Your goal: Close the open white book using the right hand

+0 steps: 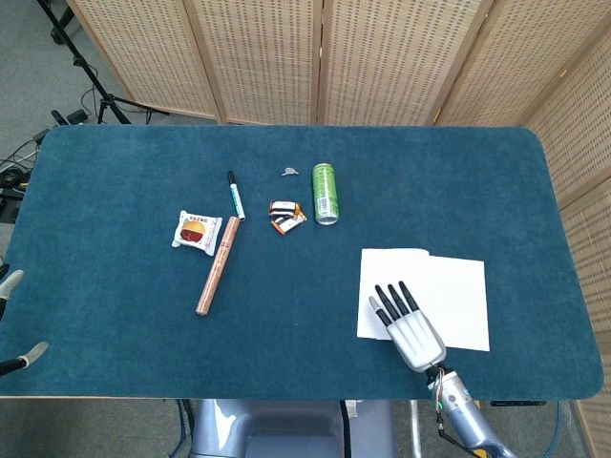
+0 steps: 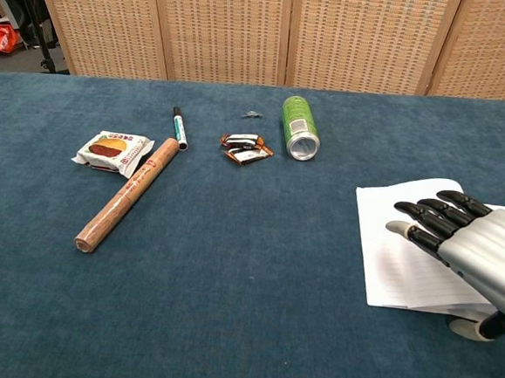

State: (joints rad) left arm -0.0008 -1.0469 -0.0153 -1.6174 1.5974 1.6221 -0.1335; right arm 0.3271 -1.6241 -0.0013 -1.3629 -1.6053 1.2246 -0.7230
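Hovering over the near left page of the open white book [image 1: 437,286], the right hand [image 1: 409,328] is holding nothing, its dark fingers [image 2: 434,220] stretched out flat and slightly apart. The book is lying at the near right of the blue table [image 1: 115,286]. The left hand [image 1: 17,355] is peeking in at the near left edge; I cannot tell its state. Farther off, a brown roll [image 1: 218,264], snack packet [image 1: 196,231], marker [image 1: 235,196], wrappers [image 1: 285,216] and green can [image 1: 326,193] are lying.

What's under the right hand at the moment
The right hand is over the left page of the open white book, fingers spread. Lined paper shows around it; the page beneath the palm is covered, and contact cannot be told.
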